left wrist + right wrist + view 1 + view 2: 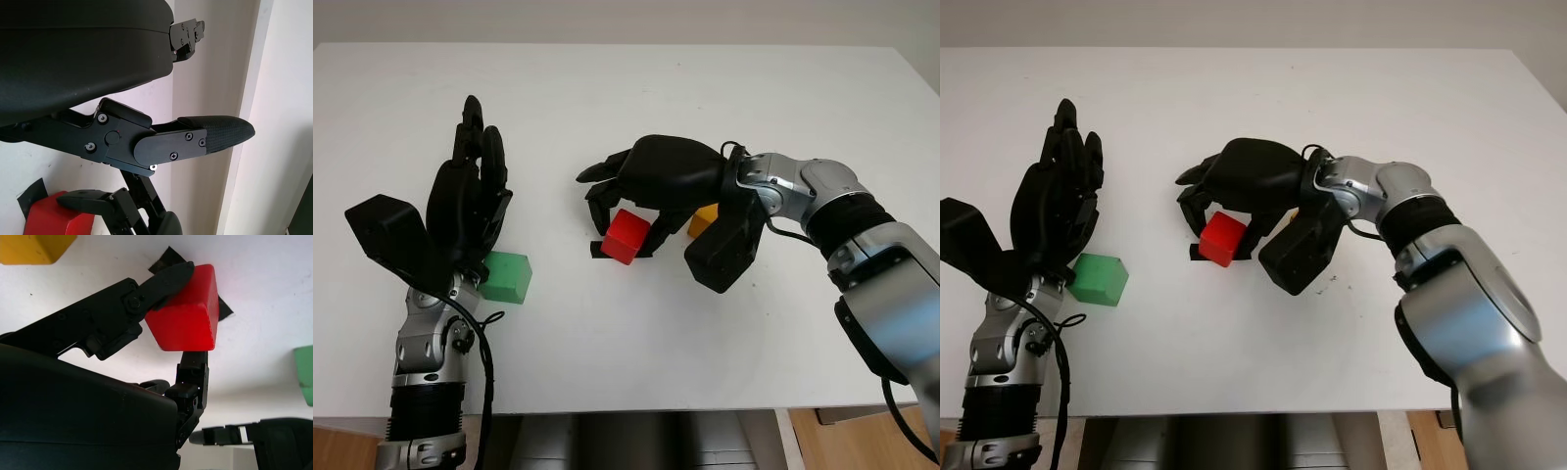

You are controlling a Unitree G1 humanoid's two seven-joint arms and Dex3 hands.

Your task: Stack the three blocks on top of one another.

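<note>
My right hand (610,217) is at the table's middle, opening around the red block (626,236). In the right wrist view one finger (166,276) presses the red block's (188,316) upper corner and another finger sits under it; the block is tilted. A yellow block (704,218) lies just behind the right hand, partly hidden by the palm. The green block (506,277) sits at the left on the white table (705,343). My left hand (478,147) is held upright and open just behind and left of the green block, not touching it.
A black tape mark (597,252) lies on the table under the red block. The table's front edge runs close to both forearms. Bare table surface stretches between the green block and the red block.
</note>
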